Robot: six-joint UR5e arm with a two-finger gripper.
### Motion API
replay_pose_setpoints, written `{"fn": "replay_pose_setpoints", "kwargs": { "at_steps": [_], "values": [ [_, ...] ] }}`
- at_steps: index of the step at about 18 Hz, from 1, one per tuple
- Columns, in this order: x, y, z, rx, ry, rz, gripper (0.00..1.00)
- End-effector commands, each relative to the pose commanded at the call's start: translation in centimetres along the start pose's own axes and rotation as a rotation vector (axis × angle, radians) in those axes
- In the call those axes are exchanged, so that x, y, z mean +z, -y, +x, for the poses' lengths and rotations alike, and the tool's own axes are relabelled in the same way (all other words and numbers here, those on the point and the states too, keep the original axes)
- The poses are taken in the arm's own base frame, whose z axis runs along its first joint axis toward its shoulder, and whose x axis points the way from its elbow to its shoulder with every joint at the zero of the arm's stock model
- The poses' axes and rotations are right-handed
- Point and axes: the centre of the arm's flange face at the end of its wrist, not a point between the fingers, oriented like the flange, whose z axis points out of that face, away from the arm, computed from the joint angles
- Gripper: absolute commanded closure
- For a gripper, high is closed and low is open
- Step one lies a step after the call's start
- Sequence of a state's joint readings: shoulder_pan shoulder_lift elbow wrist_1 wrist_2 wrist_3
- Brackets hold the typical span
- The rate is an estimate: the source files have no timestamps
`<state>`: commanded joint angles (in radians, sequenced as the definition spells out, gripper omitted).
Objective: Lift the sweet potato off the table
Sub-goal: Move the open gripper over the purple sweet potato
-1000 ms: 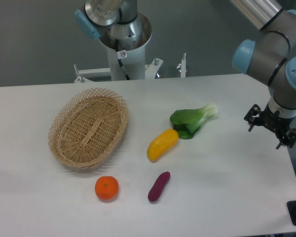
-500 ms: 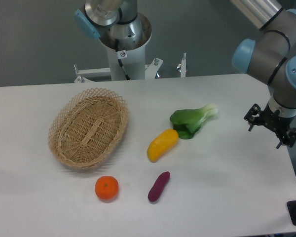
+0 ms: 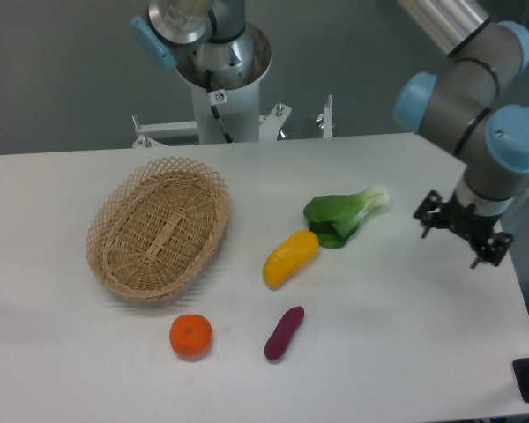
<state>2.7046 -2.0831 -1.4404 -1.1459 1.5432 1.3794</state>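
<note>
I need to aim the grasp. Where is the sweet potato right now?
The sweet potato lies on the table near the front edge in the camera view, just right of the orange fruit and in front of the yellow vegetable, far from the gripper.

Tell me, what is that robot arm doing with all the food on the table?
The robot is supposed to pick up the sweet potato, the little purple one lying on the table. It isn't touching it yet. Its gripper hangs over the right side of the table, open and empty, far from the sweet potato. An orange, a yellow vegetable, a leafy green and an empty wicker basket sit on the table too.
</note>
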Motion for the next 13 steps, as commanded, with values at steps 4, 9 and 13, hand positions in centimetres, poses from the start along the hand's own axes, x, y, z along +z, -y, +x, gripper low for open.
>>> {"fn": "replay_pose_setpoints", "kwargs": {
  "at_steps": [4, 9, 13],
  "values": [
    [0.8, 5.5, 1.8, -0.054, 0.039, 0.011, 0.0],
    [1.6, 8.2, 3.7, -0.056, 0.037, 0.024, 0.0],
    [2.2, 9.9, 4.5, -0.087, 0.027, 0.024, 0.0]
  ]
}}
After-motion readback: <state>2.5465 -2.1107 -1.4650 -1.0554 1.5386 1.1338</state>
